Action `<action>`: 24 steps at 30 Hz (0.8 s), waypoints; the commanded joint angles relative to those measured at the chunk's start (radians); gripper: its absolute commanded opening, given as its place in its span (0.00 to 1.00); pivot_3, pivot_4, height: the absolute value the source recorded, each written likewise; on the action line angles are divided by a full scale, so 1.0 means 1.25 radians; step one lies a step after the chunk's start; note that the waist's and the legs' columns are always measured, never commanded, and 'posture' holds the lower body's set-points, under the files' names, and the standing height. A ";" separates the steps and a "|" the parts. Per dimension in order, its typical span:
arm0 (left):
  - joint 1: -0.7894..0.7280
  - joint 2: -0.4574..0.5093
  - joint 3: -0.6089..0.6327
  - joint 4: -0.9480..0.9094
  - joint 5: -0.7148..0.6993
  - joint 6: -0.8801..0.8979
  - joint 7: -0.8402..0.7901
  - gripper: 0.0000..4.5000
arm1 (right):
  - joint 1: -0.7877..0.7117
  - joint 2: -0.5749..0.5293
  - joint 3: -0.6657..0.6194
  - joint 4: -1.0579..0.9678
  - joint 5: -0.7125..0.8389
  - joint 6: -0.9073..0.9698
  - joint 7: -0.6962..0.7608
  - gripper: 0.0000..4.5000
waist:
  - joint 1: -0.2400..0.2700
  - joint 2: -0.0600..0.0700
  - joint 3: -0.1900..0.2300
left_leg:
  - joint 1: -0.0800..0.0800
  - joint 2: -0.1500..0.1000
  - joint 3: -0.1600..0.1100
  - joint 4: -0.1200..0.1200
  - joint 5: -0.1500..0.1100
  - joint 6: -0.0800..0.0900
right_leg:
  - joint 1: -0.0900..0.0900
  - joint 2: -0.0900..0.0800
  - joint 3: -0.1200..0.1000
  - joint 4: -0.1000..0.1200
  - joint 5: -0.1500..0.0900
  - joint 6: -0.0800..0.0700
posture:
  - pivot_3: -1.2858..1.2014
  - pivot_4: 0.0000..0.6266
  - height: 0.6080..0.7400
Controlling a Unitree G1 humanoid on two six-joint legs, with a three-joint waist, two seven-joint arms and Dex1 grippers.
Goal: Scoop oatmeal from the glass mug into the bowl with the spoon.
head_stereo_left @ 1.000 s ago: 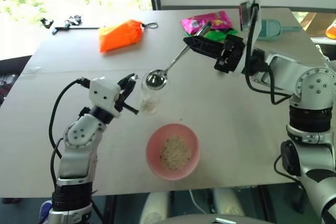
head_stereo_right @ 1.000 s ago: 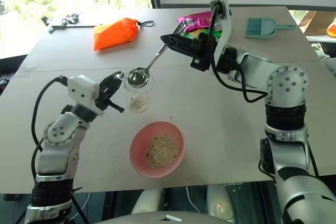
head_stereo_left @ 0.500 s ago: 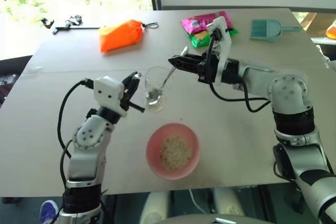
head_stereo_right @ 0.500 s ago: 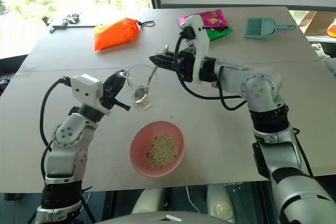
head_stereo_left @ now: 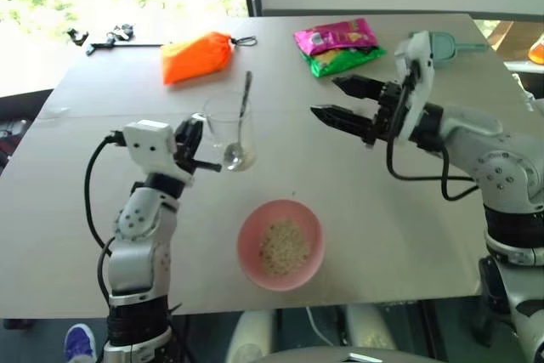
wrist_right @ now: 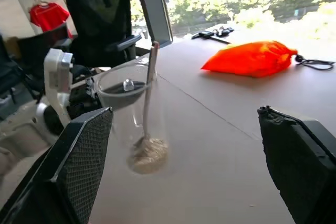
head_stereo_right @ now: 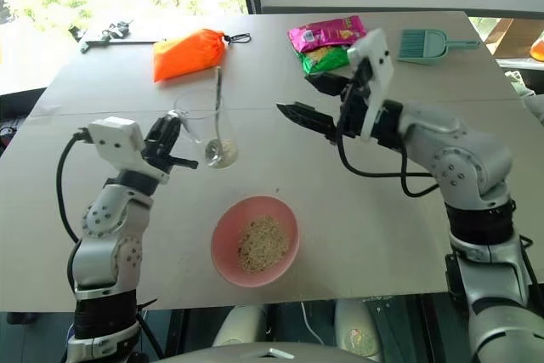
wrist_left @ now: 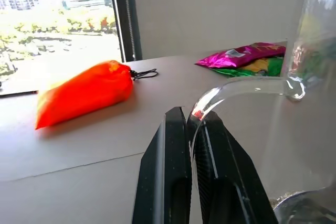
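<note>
One glass mug [head_stereo_left: 223, 131], clear and colourless with a curved side handle, sits left of centre in the head view, tilted, with its handle pinched between the closed black fingers of the left gripper [wrist_left: 190, 129]. One spoon [head_stereo_left: 240, 118], slim polished metal with a long straight handle, stands inside the mug; its oval end is sunk in a small heap of pale, flaky oatmeal [wrist_right: 148, 154] at the mug's base, and its handle leans on the rim. One bowl [head_stereo_left: 280, 244], round, smooth and pink, lies at lower centre on the table [head_stereo_left: 382, 210], just below the mug but apart from it, and holds a second loose patch of the same beige flakes.

One right gripper [head_stereo_left: 334, 99], right of centre, points toward the mug with its two black fingers spread wide and nothing between them; it is apart from the spoon.

Along the upper part of the frame lie one orange fabric pouch [head_stereo_left: 195, 56] with a cord loop, two glossy snack packets [head_stereo_left: 338, 43] in magenta and green, and one teal plastic dustpan [head_stereo_right: 425, 42]. The table surface is matte and pale grey-brown.
</note>
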 commanded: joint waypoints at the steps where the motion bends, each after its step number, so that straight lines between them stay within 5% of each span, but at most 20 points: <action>1: 0.010 0.005 0.049 -0.001 -0.020 -0.039 0.007 0.00 | 0.086 -0.043 -0.027 -0.033 -0.081 -0.102 0.057 0.99 | 0.001 0.000 0.000 | 0.000 0.000 0.000 0.000 0.000 0.000 | 0.000 0.000 0.000 0.000 0.000 0.000 | 0.52 0.24 1.00; 11: 0.036 0.002 0.109 0.117 -0.012 -0.140 0.017 0.00 | 0.404 -0.069 -0.081 0.007 -0.276 -0.353 0.099 0.99 | 0.010 -0.001 0.000 | 0.001 -0.001 0.000 0.001 0.000 0.000 | 0.001 -0.001 0.000 0.000 0.000 0.000 | 0.52 0.24 1.00; 16: 0.031 -0.001 0.117 0.173 -0.016 -0.174 0.021 0.00 | 0.454 -0.065 -0.064 0.010 -0.321 -0.402 0.113 0.99 | 0.010 -0.001 0.000 | 0.001 0.000 0.000 0.001 0.000 0.000 | 0.001 0.000 0.000 0.001 0.000 0.000 | 0.52 0.24 1.00; 24: 0.076 -0.018 0.109 0.118 -0.032 -0.145 0.033 0.76 | 0.422 -0.048 -0.047 0.065 -0.369 -0.441 0.118 1.00 | 0.018 -0.001 -0.001 | 0.007 0.000 0.000 0.000 0.000 0.000 | 0.007 0.000 0.000 -0.001 0.000 0.000 | 0.52 0.24 1.00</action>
